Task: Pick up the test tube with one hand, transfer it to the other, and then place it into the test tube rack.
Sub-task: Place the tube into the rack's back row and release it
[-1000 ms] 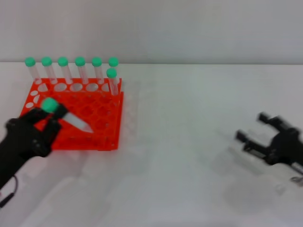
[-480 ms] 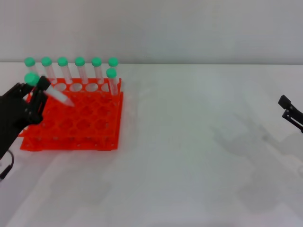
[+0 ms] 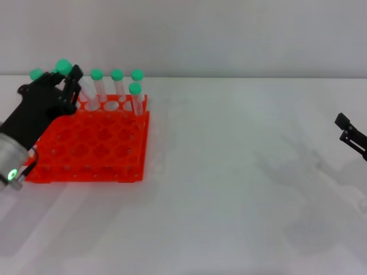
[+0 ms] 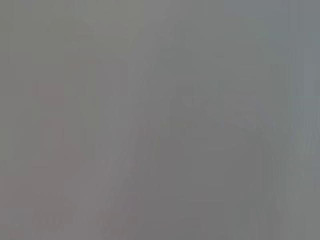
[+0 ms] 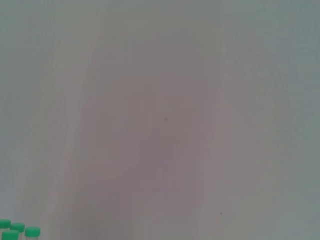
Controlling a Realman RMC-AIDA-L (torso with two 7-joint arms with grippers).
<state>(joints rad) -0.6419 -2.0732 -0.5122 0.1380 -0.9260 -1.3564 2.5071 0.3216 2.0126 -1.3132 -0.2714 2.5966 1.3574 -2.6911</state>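
My left hand (image 3: 67, 87) is shut on the test tube (image 3: 63, 67). It holds the tube tilted, green cap up, above the back-left part of the orange-red test tube rack (image 3: 103, 144). The tube's lower part lies among the standing tubes of the back row, and its tip is hard to make out. My right hand (image 3: 351, 136) is empty and sits over the table at the far right edge, only partly in view. The left wrist view shows only plain grey.
Several green-capped tubes (image 3: 117, 75) stand in the rack's back row, and one more (image 3: 135, 89) stands just in front of them at the right end. Four green caps (image 5: 15, 231) show in a corner of the right wrist view. The white table (image 3: 229, 172) stretches between rack and right hand.
My left hand has carried the tube from the rack's front-left corner to the back row. My right hand has withdrawn to the right edge and stopped there.
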